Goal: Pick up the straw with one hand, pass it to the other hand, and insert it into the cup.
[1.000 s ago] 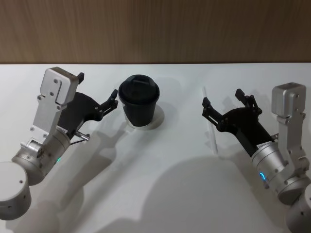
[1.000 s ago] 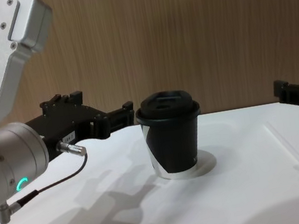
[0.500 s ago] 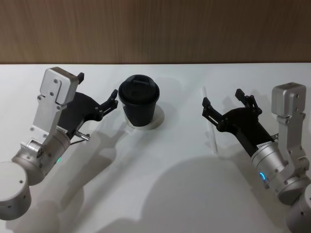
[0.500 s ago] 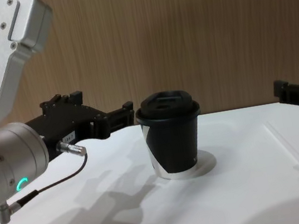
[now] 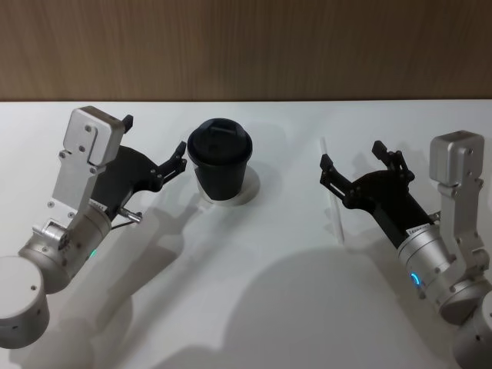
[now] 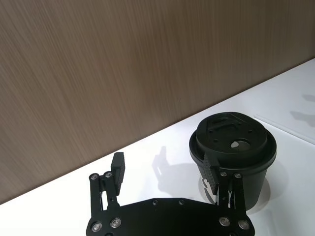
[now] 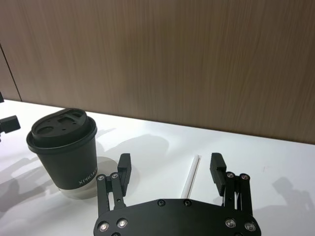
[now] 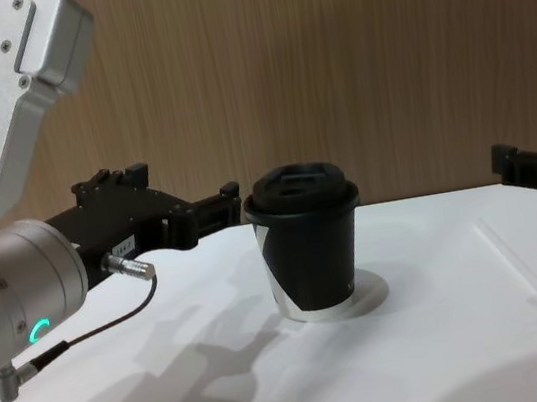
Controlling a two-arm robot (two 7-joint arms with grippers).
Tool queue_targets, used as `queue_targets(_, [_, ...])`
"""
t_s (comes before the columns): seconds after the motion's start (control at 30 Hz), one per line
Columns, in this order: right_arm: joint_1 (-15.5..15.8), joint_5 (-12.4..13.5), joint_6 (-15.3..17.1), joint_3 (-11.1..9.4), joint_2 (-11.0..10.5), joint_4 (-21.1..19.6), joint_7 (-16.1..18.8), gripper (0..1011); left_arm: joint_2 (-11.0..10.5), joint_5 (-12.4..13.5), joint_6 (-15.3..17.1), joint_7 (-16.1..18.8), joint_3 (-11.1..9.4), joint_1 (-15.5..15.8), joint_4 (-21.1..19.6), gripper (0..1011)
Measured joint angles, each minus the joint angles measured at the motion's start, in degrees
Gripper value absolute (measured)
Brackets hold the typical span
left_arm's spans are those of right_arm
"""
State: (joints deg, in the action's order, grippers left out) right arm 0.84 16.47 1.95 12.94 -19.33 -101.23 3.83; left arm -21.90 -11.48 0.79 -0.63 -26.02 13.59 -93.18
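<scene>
Since neither arm nor any object has shifted over the last second, the pick-up is judged not yet begun.

Nearest the robot, the white table (image 5: 254, 300) carries only shadows.

Further out on the right, the right gripper (image 5: 351, 157) is held above the table with its fingers spread wide and nothing between them. The straw (image 5: 337, 219) lies flat on the table beneath it, pointing away from the robot. In the right wrist view the straw (image 7: 192, 174) runs up the gap between the two fingers, so the line-up looks good. The descent and the closing of the fingers remain outstanding.

On the left, the left gripper (image 5: 155, 134) is also spread and empty, one fingertip just beside the cup (image 5: 221, 157) (touching or apart cannot be told).

The cup stands upright, lid on, well apart from the straw. The left wrist view shows a small hole in the lid of the cup (image 6: 234, 152), the likely entry point.

Behind everything stands the wooden wall (image 5: 246, 46).

The standstill means all three steps remain: grasp, handover, insertion.
</scene>
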Motion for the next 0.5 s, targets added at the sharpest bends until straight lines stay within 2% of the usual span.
queue_targets(0.23, [0.07, -0.1, 0.34, -0.02, 0.01, -0.19, -0.02, 1001, 0.0, 0.0, 0.0, 0.0, 0.0, 0.0, 0.0, 1001])
queue_targets(0.5, [0.81, -0.49, 4.4, -0.09, -0.01, -2.0, -1.09, 1001, 0.0, 0.0, 0.0, 0.0, 0.0, 0.0, 0.0, 1001])
